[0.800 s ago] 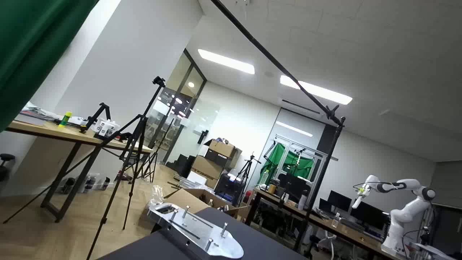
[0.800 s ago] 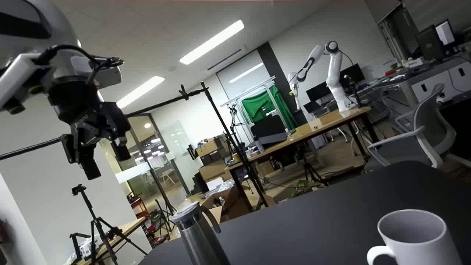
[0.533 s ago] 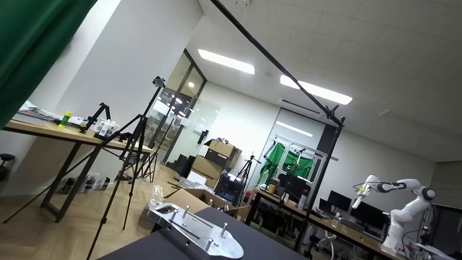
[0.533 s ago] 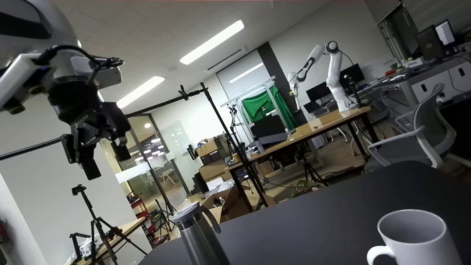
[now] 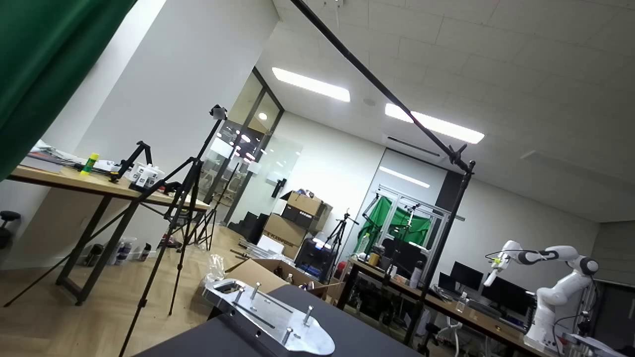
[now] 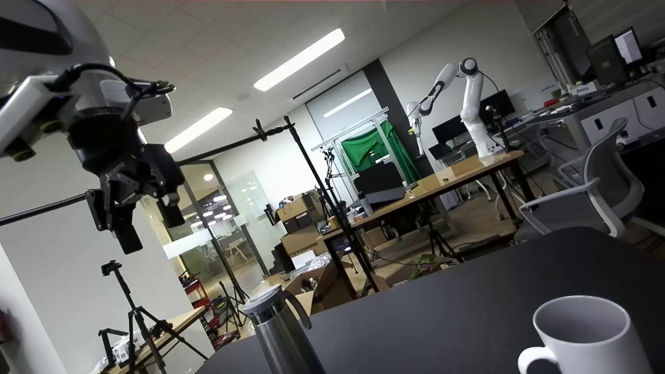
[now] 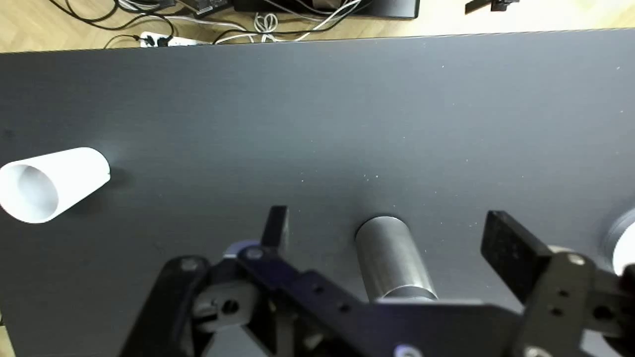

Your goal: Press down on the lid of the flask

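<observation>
The flask [image 6: 288, 340] is a steel jug with a dark handle, upright on the dark table in an exterior view. Its grey lid [image 6: 264, 300] is on top. The flask's steel body [image 7: 392, 253] also shows in the wrist view between the finger lines, well below them. The lid end is mostly hidden behind the gripper there. My gripper [image 6: 150, 226] is high above the table, up and to the left of the flask in that exterior view, touching nothing. In the wrist view the gripper [image 7: 390, 230] has its fingers wide apart with nothing between them.
A white mug [image 6: 597, 337] stands on the table [image 6: 441, 311]. The wrist view shows a white cup [image 7: 64, 181] at left and a partly cut-off white round thing [image 7: 626, 250] at right. A metal plate with posts [image 5: 270, 317] sits on the table in an exterior view.
</observation>
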`<action>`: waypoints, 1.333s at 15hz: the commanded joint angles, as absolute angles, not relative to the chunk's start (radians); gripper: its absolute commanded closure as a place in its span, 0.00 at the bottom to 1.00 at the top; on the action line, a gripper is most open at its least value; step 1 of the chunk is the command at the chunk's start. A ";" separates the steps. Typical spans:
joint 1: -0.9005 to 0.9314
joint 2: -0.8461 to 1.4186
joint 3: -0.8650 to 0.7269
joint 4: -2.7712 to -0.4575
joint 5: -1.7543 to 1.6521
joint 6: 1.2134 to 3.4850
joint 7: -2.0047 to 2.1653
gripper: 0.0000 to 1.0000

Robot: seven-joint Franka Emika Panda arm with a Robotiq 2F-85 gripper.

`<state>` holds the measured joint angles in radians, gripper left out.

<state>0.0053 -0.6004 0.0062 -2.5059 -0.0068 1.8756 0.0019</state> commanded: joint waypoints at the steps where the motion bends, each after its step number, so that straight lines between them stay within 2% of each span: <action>1: 0.005 -0.600 0.006 -2.504 -0.007 1.873 0.002 0.00; 7: -0.001 -0.616 0.009 -2.505 -0.014 1.887 0.014 0.00; 8: -0.004 -0.618 0.008 -2.482 -0.009 1.893 0.023 0.25; 9: -0.007 -0.615 0.010 -2.467 -0.010 1.907 0.032 0.26; 18: -0.020 -0.442 0.044 -2.223 -0.002 2.063 0.124 0.89; 20: -0.011 -0.365 0.048 -2.151 0.011 2.077 0.114 0.99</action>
